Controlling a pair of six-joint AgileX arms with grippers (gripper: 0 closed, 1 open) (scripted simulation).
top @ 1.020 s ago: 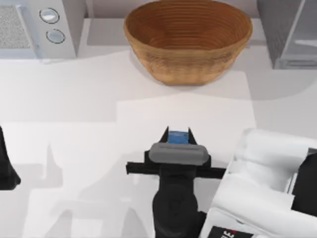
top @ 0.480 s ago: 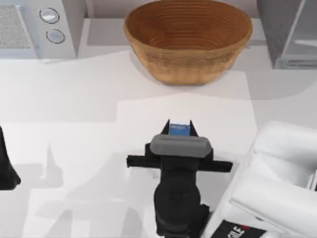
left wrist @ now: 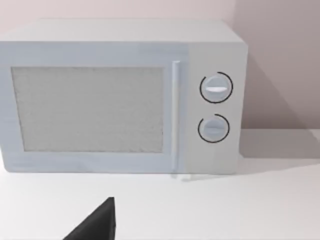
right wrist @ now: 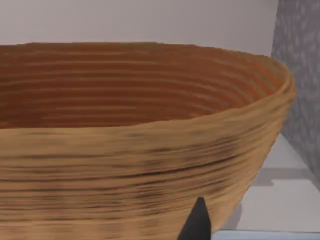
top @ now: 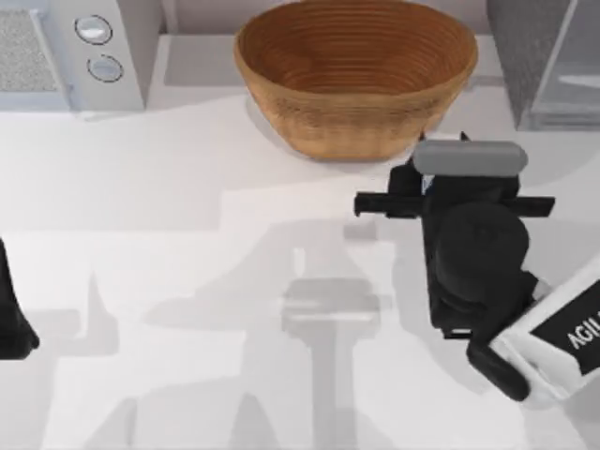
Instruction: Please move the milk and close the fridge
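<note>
Milk carton, small with a blue top: its place cannot be made out, since the dark body of the right gripper [top: 459, 150] covers the tabletop beneath it. Whether that tool is spread, pressed together or pinching something cannot be told either. In the top view the right gripper hangs over the right half of the white table [top: 187, 187], just beside the lower right flank of the round woven wicker basket [top: 356, 75], its nose pointing toward the table's far edge. The right wrist view looks straight at the basket's ribbed tan wall [right wrist: 125, 140] from close by, with the brown inside visible over the rim.

The large boxy fridge [top: 530, 56], with its dark speckled grey side and pale grey flat door panel, stands at the far right corner of the table, just right of the basket and near the gripper. Its speckled side [right wrist: 300, 75] rises beyond the basket's rim in the right wrist view.

The pale microwave-like appliance [top: 103, 47] with two round knobs and a mesh window sits at the far left corner, well apart from the basket; the left wrist view faces its front [left wrist: 125, 100]. The black left arm [top: 11, 323] is parked at the table's left edge.
</note>
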